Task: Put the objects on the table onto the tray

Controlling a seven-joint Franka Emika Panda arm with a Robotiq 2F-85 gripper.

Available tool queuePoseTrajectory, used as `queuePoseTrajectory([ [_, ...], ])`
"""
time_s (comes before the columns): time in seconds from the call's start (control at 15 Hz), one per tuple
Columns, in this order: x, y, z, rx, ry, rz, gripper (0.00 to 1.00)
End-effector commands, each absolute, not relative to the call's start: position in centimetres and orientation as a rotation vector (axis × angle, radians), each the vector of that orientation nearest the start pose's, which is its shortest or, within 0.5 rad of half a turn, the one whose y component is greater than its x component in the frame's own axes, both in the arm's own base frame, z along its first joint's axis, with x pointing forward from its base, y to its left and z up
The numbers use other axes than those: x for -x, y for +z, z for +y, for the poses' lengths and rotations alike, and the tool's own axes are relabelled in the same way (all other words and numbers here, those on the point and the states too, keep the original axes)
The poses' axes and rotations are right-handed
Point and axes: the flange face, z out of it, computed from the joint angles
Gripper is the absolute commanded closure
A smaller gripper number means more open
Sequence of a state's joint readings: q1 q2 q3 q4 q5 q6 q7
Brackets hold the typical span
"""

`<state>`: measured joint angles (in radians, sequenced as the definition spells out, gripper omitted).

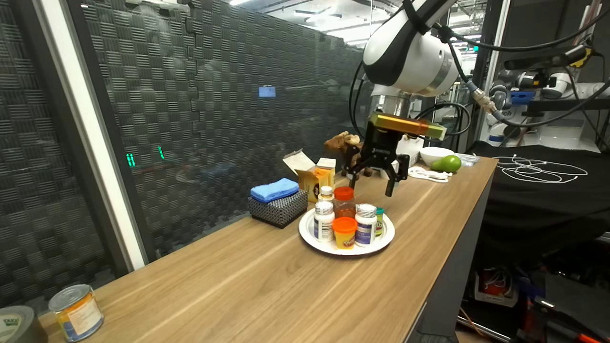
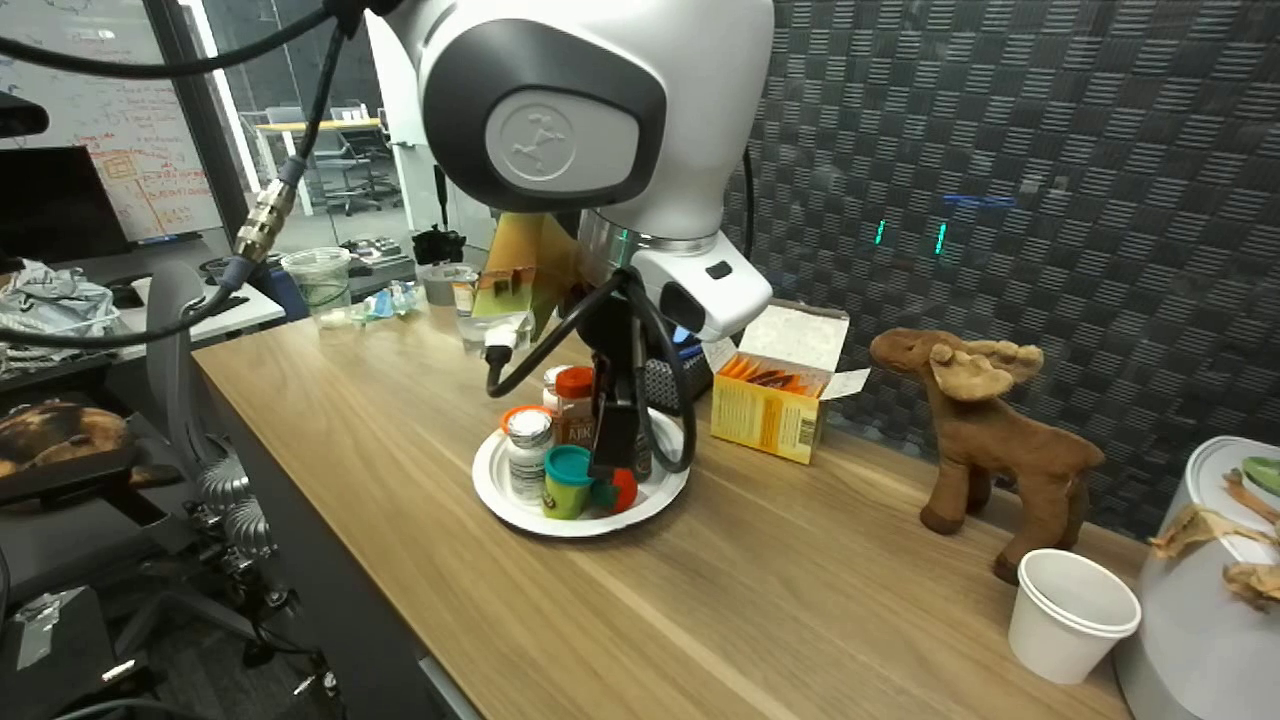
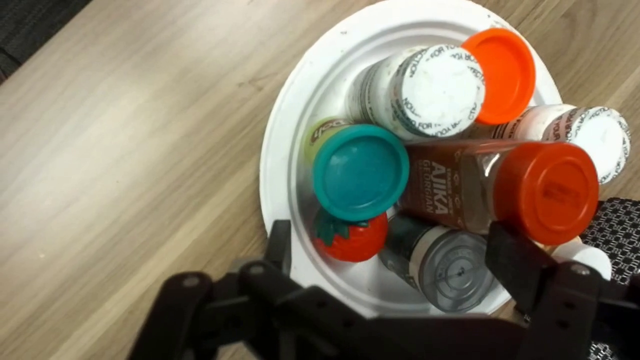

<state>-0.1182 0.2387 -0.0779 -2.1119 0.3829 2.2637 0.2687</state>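
Teal-lidded tub [image 3: 357, 170] sits at nine o'clock on the white plate [image 3: 278, 165] in the wrist view, strawberry [image 3: 359, 243] at seven; toward six, the gripper [image 3: 390, 252] hangs spread and empty. Placing seems done; lifting clear should follow.

Arm [image 1: 411, 52] angled dn from above, wrist [image 1: 391, 102] approx. vert.; gripper [image 1: 371, 187] pts dn, fingers [image 3: 279, 245] spread w/ gap btwn.

White plate [image 3: 274, 165] — round, crowded with upright bottles [image 1: 365, 229], lidded tubs [image 1: 345, 234], red fruit [image 3: 359, 243].

Dark monitor [image 2: 55, 205] before a whiteboard [image 2: 125, 95]
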Motion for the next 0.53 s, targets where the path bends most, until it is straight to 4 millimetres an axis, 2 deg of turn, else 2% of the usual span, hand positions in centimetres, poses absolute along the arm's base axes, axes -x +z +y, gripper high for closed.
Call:
queuePoseTrajectory([
  [0.0, -54.8, 31.4, -10.2, 2.691, 0.113, 1.001, 0.01],
  [0.2, -53.5, 34.3, -10.9, 2.766, 0.103, 0.999, 0.00],
  [0.33, -52.2, 37.0, -11.2, 2.879, 0.104, 0.966, 0.00],
  [0.47, -50.3, 40.1, -10.9, 3.027, 0.142, 0.849, 0.00],
])
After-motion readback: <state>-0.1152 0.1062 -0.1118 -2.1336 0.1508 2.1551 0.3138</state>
